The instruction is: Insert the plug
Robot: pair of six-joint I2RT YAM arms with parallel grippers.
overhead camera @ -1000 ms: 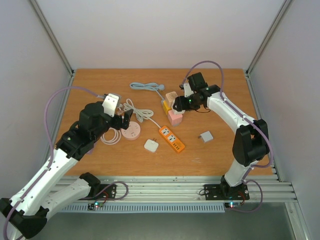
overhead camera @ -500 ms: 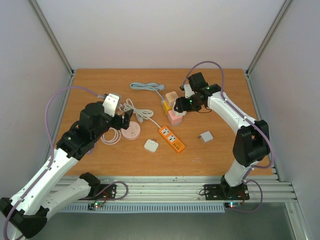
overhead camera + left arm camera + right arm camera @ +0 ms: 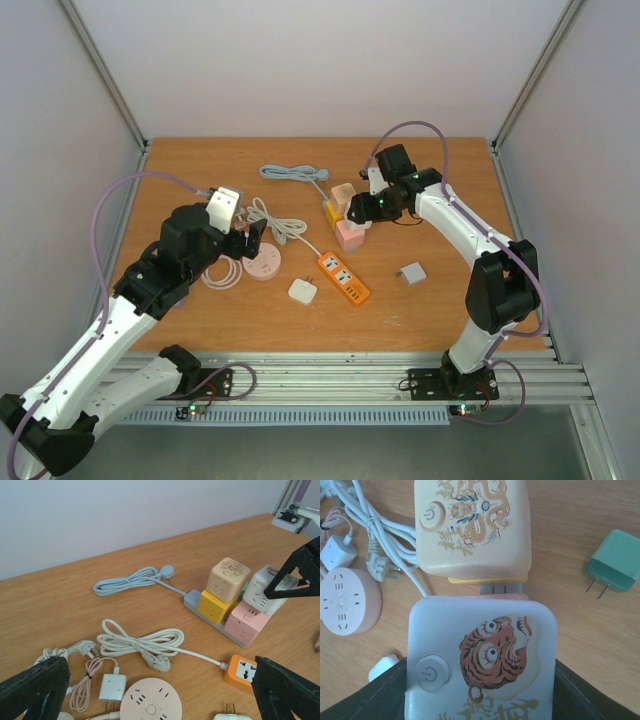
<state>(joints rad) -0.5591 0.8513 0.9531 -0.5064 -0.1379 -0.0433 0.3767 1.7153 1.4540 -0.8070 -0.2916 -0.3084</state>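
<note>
From above, we saw the right gripper (image 3: 361, 213) clamped on the white tiger cube (image 3: 357, 210) just over the pink cube (image 3: 349, 236); we judged the insertion unfinished. The left gripper (image 3: 251, 238) hung spread above the round socket (image 3: 263, 265). The left wrist view showed us glossy, round-cornered plastic cubes on a grey strip (image 3: 192, 599). In the right wrist view, the cube's smooth top sat between dark fingers (image 3: 375, 700).

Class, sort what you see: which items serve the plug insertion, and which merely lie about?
In use: right end effector, white tiger cube, pink cube, grey strip.
Lying about: orange power strip, round pink socket, green charger, coiled white cable.
</note>
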